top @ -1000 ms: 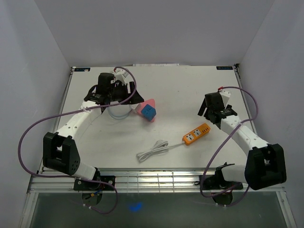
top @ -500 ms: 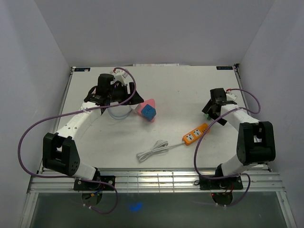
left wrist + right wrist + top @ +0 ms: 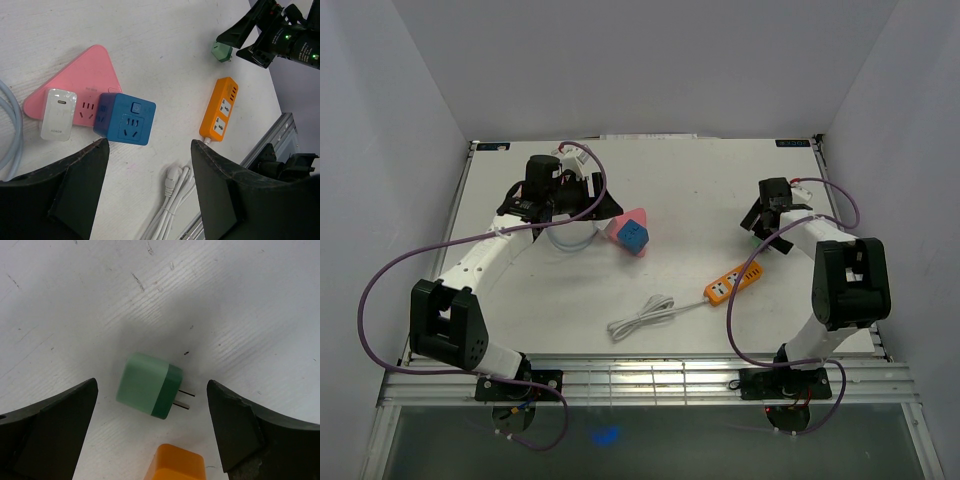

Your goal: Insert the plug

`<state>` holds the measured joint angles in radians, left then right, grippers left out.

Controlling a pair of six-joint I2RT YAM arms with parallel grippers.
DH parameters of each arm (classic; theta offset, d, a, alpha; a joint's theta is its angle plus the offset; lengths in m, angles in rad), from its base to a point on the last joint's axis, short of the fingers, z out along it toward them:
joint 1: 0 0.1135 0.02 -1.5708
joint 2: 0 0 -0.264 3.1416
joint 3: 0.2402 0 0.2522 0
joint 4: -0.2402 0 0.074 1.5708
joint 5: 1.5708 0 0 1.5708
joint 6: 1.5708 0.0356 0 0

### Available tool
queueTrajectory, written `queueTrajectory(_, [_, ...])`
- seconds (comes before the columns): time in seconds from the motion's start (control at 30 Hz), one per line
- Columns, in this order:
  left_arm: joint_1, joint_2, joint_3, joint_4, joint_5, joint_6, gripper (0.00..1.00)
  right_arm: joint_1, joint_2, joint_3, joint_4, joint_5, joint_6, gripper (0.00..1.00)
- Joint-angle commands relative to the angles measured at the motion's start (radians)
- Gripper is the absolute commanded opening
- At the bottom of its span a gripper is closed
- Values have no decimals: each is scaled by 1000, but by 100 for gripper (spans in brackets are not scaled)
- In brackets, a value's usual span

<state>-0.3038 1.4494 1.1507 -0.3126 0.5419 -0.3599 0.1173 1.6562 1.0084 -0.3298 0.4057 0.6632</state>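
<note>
The right gripper [image 3: 152, 385] hangs over the plug [image 3: 143, 381], jaws spread wide to either side of it. The plug lies flat at centre frame, prongs pointing right at one finger, with the strip [image 3: 175, 462] just below. Closing like this would likely press on the prongs, so turning the wrist to pinch the body's sides looks safer. The left gripper [image 3: 148, 150] is also spread, holding nothing.

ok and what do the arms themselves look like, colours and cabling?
Both match: white links, black joint housings, a loose purple cable looping off each. Left gripper and right gripper are black with broad matte fingers. Green lights glow on the right wrist.
</note>
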Motion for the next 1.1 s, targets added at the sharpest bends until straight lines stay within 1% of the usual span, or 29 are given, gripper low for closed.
queueTrajectory(0.0, [-1,-7,-9,18,21,-1,77,-10,28,35,49,-7,4,93])
queueTrajectory(0.03, [-1,-7,-11,20,20,-1,77,-10,28,27,61,-11,3,92])
queueTrajectory(0.17, [-1,-7,-13,20,13,1,77,-10,28,10,97,-16,7,83])
queueTrajectory(0.33, [-3,2,-11,20,13,-1,77,-10,28,-14,132,-13,10,75])
queueTrajectory(0.37, [-1,3,-11,20,15,1,77,-10,30,-14,133,-11,10,72])
queueTrajectory(0.57, [-1,9,-9,20,15,1,77,-10,47,-27,149,-42,19,71])
queueTrajectory(0.6, [-1,9,-11,20,13,1,77,-10,45,-31,153,-42,22,68])
queueTrajectory(0.63, [-1,8,-12,20,13,1,77,-10,43,-36,159,-44,24,58])
queueTrajectory(0.67, [-1,9,-13,20,12,1,77,-10,43,-45,170,-44,26,58])
queueTrajectory(0.7, [-3,11,-13,20,12,1,77,-10,42,-47,173,-48,24,58])
queueTrajectory(0.8, [-1,17,-11,20,16,1,77,-10,43,-42,169,-62,9,64])
queueTrajectory(0.83, [-1,20,-9,18,16,1,77,-10,45,-41,166,-64,6,71])
queueTrajectory(0.93, [-1,22,-11,18,16,1,77,-10,43,-39,164,-64,-4,82])
queueTrajectory(1.03, [-1,23,-11,20,15,1,77,-8,34,-48,178,-62,-20,87])
queueTrajectory(1.07, [-3,25,-11,17,15,1,77,-8,30,-50,184,-62,-28,87])
